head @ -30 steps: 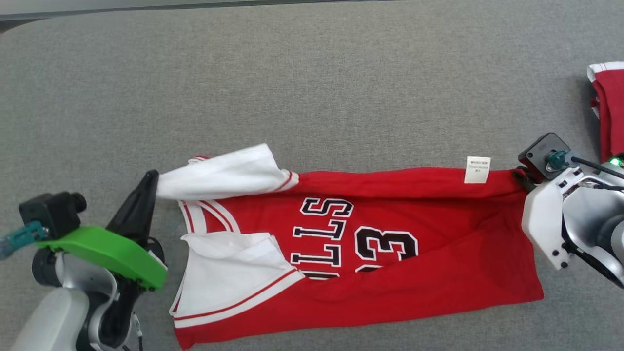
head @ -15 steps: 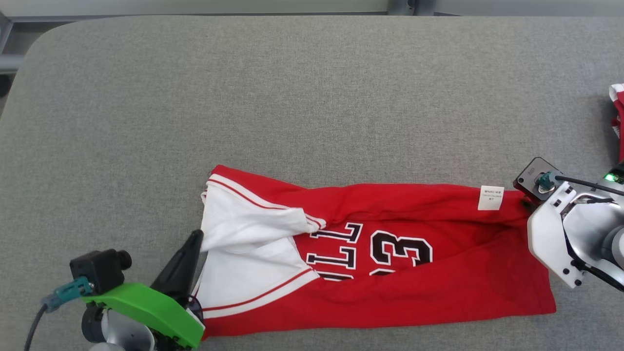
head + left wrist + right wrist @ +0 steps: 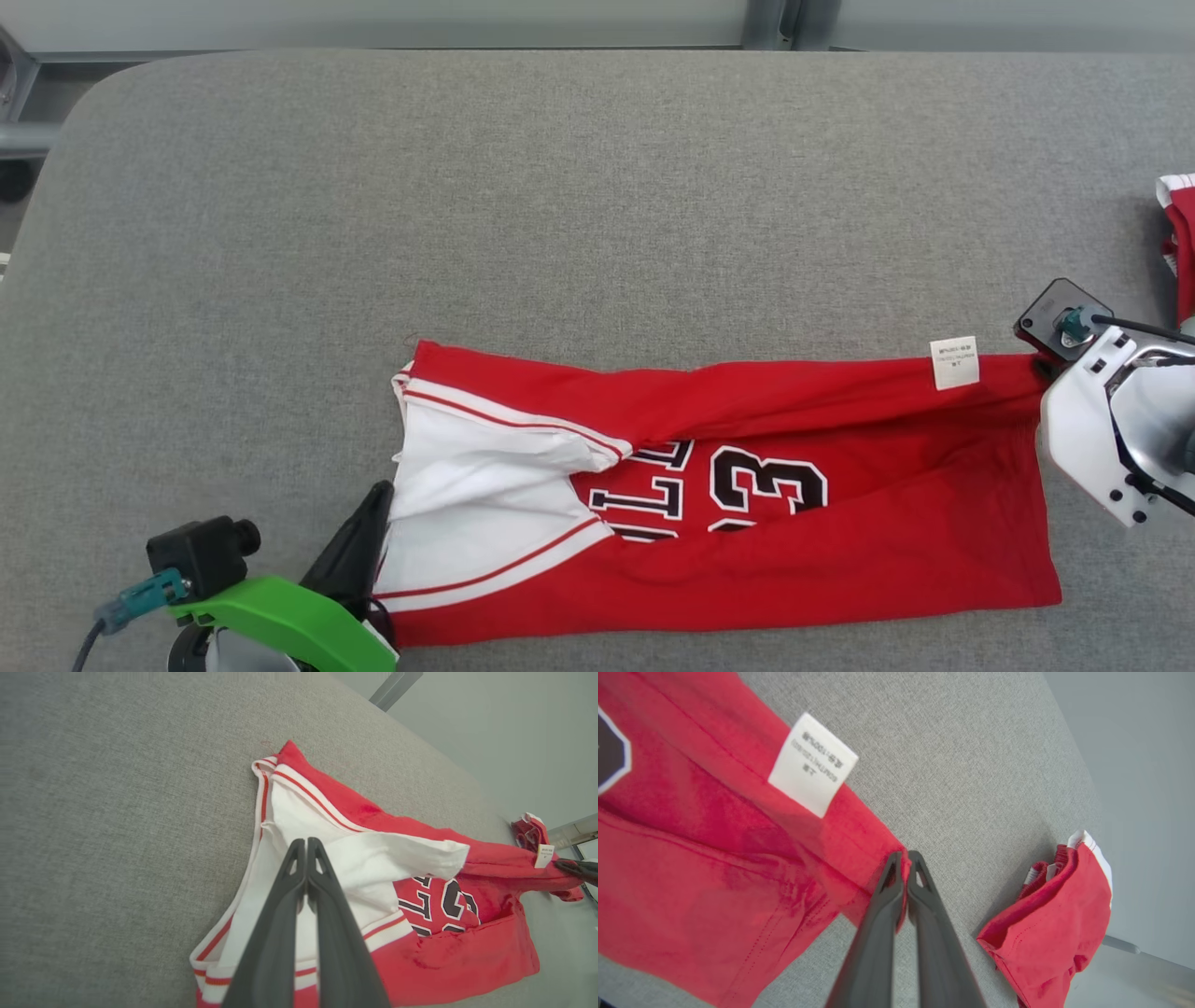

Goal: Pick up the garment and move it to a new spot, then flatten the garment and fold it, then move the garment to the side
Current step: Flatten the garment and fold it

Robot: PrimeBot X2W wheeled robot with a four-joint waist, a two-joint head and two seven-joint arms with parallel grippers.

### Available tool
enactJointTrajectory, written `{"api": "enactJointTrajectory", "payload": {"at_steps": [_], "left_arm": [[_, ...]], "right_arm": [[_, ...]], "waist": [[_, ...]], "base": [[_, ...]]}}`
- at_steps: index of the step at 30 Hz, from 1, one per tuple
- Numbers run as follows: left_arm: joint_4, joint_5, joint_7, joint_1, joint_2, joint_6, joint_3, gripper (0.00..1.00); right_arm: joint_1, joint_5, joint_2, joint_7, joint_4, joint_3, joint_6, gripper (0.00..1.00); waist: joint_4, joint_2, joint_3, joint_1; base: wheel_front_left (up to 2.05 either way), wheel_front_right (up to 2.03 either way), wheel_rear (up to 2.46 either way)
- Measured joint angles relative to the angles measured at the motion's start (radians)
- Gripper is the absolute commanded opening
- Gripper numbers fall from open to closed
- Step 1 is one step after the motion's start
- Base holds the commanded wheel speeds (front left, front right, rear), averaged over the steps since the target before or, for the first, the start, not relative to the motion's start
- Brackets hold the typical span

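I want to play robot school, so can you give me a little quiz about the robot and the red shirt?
1. True or false: the left gripper and the right gripper both have their fingers shut.
2. The white tag on the jersey is closest to: A, the left gripper; B, the right gripper; C, halfway between them.
3. Fill in the colour: the small bundled garment lying on the table beyond the right gripper is mostly ___.

Key: 1 true; 2 B; 3 red.
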Motion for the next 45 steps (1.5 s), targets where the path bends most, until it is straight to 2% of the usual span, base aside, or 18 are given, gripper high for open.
{"api": "enactJointTrajectory", "payload": {"at_steps": [9,18,27,28,29,30,33,34,35,36,40,45], "left_arm": [[-0.021,-0.018,-0.006,0.023,0.016,0.007,0.025,0.00],[-0.009,-0.043,0.023,0.071,-0.002,0.007,-0.021,0.00],[0.036,-0.049,0.026,0.106,-0.002,0.009,-0.037,0.00],[0.042,-0.049,0.027,0.106,-0.004,0.009,-0.040,0.00],[0.049,-0.049,0.028,0.106,-0.008,0.009,-0.042,0.00],[0.056,-0.050,0.031,0.106,-0.011,0.009,-0.046,0.00],[0.081,-0.043,0.037,0.108,-0.011,0.012,-0.061,0.00],[0.089,-0.028,0.036,0.107,-0.008,0.014,-0.066,0.18],[0.099,-0.007,0.031,0.104,-0.003,0.016,-0.073,0.71],[0.111,0.012,0.027,0.103,0.003,0.017,-0.080,1.00],[0.152,0.070,0.020,0.096,0.017,0.029,-0.107,1.00],[0.179,0.148,-0.075,0.055,0.026,0.039,-0.103,1.00]], "right_arm": [[0.037,-0.001,0.012,0.005,0.011,-0.014,0.000,0.00],[0.047,0.012,-0.016,0.022,-0.001,0.031,0.000,0.00],[0.048,0.017,-0.025,0.026,0.020,0.033,0.000,0.00],[0.051,0.020,-0.024,0.026,0.022,0.035,0.000,0.15],[0.054,0.024,-0.021,0.026,0.024,0.037,0.000,0.67],[0.055,0.024,-0.019,0.026,0.026,0.039,0.000,1.00],[0.060,0.026,-0.006,0.026,0.044,0.021,0.000,1.00],[0.065,0.026,-0.002,0.025,0.047,0.012,0.000,1.00],[0.070,0.024,0.003,0.022,0.052,0.006,0.000,1.00],[0.076,0.024,0.009,0.017,0.055,-0.003,0.000,1.00],[0.111,0.019,0.029,-0.008,0.056,-0.061,0.000,1.00],[0.195,0.002,0.082,-0.058,0.050,-0.184,0.000,1.00]], "waist": [[0.003,0.0000,-0.006,0.0000],[0.002,0.0000,-0.007,0.0000],[0.003,0.0000,-0.014,0.0000],[0.003,0.0000,-0.015,0.0000],[0.003,0.0000,-0.017,0.0000],[0.003,0.0000,-0.018,0.0000],[0.002,0.0000,-0.023,0.0000],[0.003,0.0000,-0.024,0.0000],[0.003,0.0000,-0.027,0.0000],[0.004,0.0000,-0.030,0.0000],[0.008,0.0000,-0.043,0.0000],[0.012,0.0000,-0.061,0.0000]], "base": [[0.00,0.00,0.00],[0.00,0.00,0.00],[0.00,0.00,0.00],[0.00,0.00,0.00],[0.00,0.00,0.00],[0.00,0.00,0.00],[0.00,0.00,0.00],[0.00,0.00,0.00],[0.00,0.00,0.00],[0.00,0.00,0.00],[0.00,0.00,0.00],[0.00,0.00,0.00]]}}
